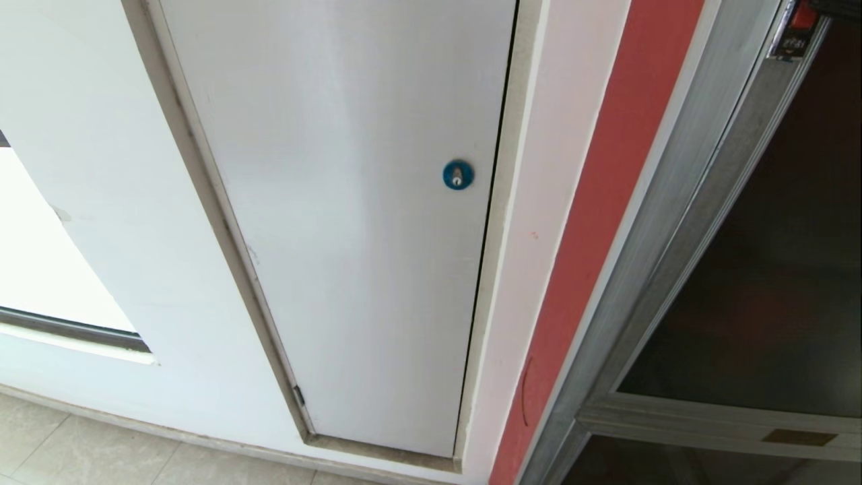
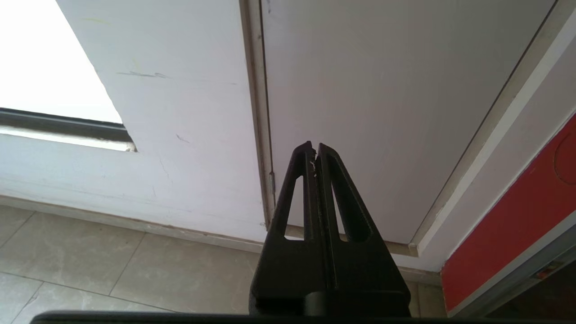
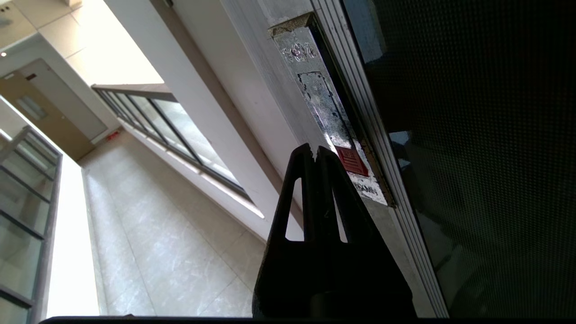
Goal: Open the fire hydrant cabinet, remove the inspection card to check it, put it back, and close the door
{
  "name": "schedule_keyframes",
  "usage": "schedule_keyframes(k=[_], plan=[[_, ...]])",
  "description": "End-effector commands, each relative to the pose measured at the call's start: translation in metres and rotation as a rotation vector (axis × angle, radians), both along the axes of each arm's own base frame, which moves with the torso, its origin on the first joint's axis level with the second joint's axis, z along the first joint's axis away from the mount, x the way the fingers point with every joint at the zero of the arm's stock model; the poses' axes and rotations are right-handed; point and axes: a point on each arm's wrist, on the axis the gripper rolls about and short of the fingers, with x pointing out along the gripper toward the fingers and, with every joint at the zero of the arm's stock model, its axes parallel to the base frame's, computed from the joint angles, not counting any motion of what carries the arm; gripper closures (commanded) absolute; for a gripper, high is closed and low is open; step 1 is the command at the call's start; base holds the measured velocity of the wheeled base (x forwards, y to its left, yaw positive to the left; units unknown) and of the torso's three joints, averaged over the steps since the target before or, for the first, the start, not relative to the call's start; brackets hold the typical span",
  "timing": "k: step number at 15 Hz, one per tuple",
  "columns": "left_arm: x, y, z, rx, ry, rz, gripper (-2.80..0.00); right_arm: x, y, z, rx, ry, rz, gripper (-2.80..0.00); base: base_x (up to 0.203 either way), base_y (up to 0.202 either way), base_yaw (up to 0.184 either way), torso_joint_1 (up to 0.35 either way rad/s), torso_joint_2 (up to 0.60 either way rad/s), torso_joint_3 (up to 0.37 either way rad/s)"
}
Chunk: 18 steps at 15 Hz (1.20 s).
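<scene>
Right wrist view | right tool (image 3: 315, 150) pinched shut, aiming at small orange-red latch (image 3: 352, 161) | dark glass door (image 3: 486, 135) sitting closed, waiting for a push.

A: What carries everything here?

B: The wall (image 1: 101, 202), white, rising straight off the floor (image 1: 81, 451).

A: And the floor?

B: Pale beige tiles with thin grout lines (a low skirting strip runs where they meet the wall).

A: Anything set into that wall?

B: A white panel (image 1: 350, 236) with a round blue lock (image 1: 458, 174), reaching nearly down to the tiles.
</scene>
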Motion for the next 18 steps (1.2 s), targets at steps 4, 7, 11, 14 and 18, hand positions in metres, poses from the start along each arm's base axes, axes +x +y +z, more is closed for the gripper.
schedule_keyframes(k=[4,7,11,14,18], plan=[[0.0001,0.0000,0.0001,0.000,0.000,0.001,0.00,0.0056,-0.0002,-0.0030,0.007,0.019,-0.022,0.00,0.000,0.000,0.000,0.000,0.00,0.000],[0.0001,0.0000,0.0001,0.000,0.000,0.000,0.00,0.0068,-0.0003,-0.0040,0.008,0.024,-0.026,0.00,0.000,0.000,0.000,0.000,0.00,0.000],[0.0001,0.0000,0.0001,0.000,0.000,0.001,0.00,0.0100,-0.0004,-0.0071,0.011,0.038,-0.039,0.00,0.000,0.000,0.000,0.000,0.00,0.000],[0.0001,0.0000,0.0001,0.000,0.000,0.001,0.00,0.0107,-0.0006,-0.0083,0.014,0.044,-0.052,0.00,0.000,0.000,0.000,0.000,0.00,0.000],[0.0001,0.0000,0.0001,0.000,0.000,0.001,0.00,0.0111,-0.0008,-0.0089,0.016,0.046,-0.062,0.00,0.000,0.000,0.000,0.000,0.00,0.000]])
